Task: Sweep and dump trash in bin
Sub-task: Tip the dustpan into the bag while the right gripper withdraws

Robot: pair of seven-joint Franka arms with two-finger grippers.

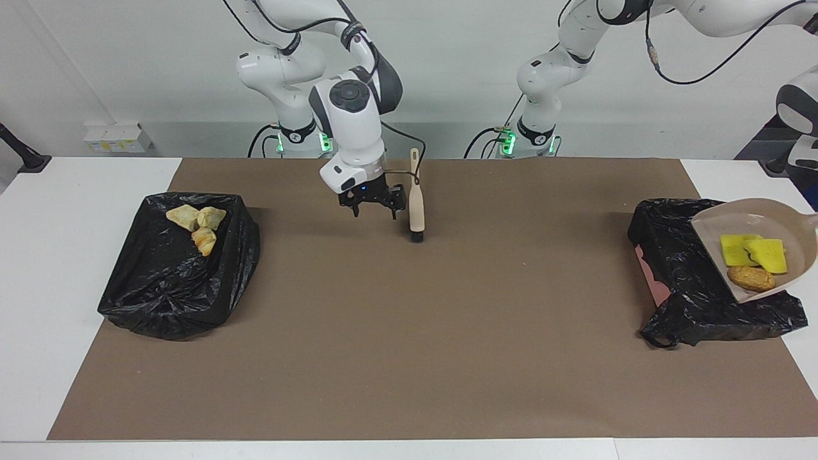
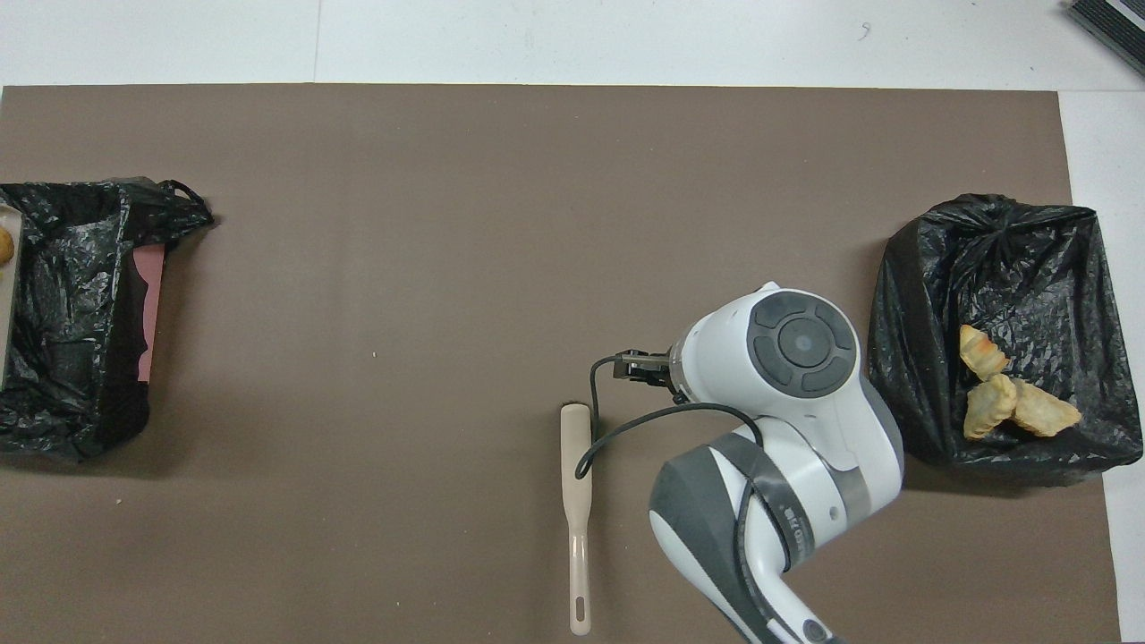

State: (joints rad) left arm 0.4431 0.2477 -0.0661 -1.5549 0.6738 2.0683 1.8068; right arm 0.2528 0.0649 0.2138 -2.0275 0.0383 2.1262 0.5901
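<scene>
A beige dustpan [image 1: 776,223] hangs tilted over the black-bagged bin [image 1: 690,281] at the left arm's end of the table. In it lie yellow sponge pieces [image 1: 753,251] and an orange-brown lump [image 1: 751,278]. Its handle runs out of the facing view toward my left gripper, which is out of view. Three pale tan lumps [image 1: 198,223] lie in the other black-bagged bin [image 1: 172,287] at the right arm's end. My right gripper [image 1: 372,209] hangs open and empty over the mat beside the brush [image 1: 416,204]. The brush lies flat on the mat.
A brown mat [image 1: 409,332] covers most of the white table. The brush [image 2: 577,501] lies along the mat near the robots' edge. The right arm's wrist [image 2: 796,349] hangs between the brush and the bin with the tan lumps [image 2: 1006,398].
</scene>
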